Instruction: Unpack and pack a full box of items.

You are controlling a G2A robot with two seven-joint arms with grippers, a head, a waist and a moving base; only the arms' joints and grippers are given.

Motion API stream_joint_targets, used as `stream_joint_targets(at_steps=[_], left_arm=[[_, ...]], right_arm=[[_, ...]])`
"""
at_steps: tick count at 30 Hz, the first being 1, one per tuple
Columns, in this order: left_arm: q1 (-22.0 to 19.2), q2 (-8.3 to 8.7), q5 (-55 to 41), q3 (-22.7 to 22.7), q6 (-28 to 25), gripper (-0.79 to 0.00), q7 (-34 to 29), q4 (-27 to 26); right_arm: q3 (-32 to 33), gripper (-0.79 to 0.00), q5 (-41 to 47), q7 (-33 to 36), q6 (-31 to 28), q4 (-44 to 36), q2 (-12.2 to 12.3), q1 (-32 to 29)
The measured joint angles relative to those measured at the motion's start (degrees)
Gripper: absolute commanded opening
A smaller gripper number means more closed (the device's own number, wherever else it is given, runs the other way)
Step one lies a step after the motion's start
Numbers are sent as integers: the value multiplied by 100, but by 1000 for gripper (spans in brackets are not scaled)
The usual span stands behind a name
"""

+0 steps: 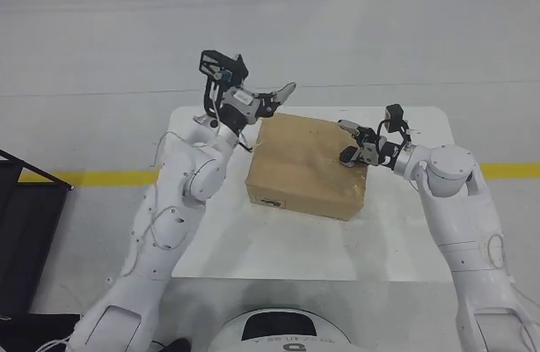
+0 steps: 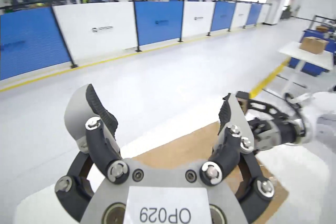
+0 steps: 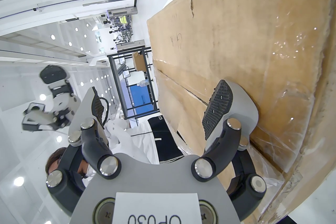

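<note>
- The box (image 1: 307,165) sits closed in the middle of the tabletop (image 1: 252,255), its flaps sealed with clear tape (image 3: 288,57).
- My left pincer (image 2: 157,101) is spread wide over the box's far corner, holding nothing.
- My right pincer (image 3: 157,88) is also spread and empty, with one finger (image 3: 218,107) close against the lid.
- Judgement: a full box is probably heavy. The cardboard is stiff and the tape slick, so I take hold at a flap edge.

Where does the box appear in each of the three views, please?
Top view: the box sits mid-table, between the left gripper and the right gripper.
Left wrist view: its brown top lies just beyond the open left gripper.
Right wrist view: its taped top lies beside the open right gripper, one finger close against it.
Shared landmark: the white table under the box.
</note>
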Motion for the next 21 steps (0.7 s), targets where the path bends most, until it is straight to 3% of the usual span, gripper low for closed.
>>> stream_joint_targets(at_steps=[4, 8, 15, 21], left_arm=[[416, 127, 273, -721, -48, 0, 125, 213], [521, 181, 355, -1035, -39, 0, 243, 761], [310, 192, 502, -865, -294, 0, 446, 1974], [97, 162, 829, -466, -427, 0, 491, 2583]], right_arm=[[0, 0, 0, 0, 0, 0, 0, 0], [0, 0, 0, 0, 0, 0, 0, 0], [0, 0, 0, 0, 0, 0, 0, 0], [0, 0, 0, 0, 0, 0, 0, 0]])
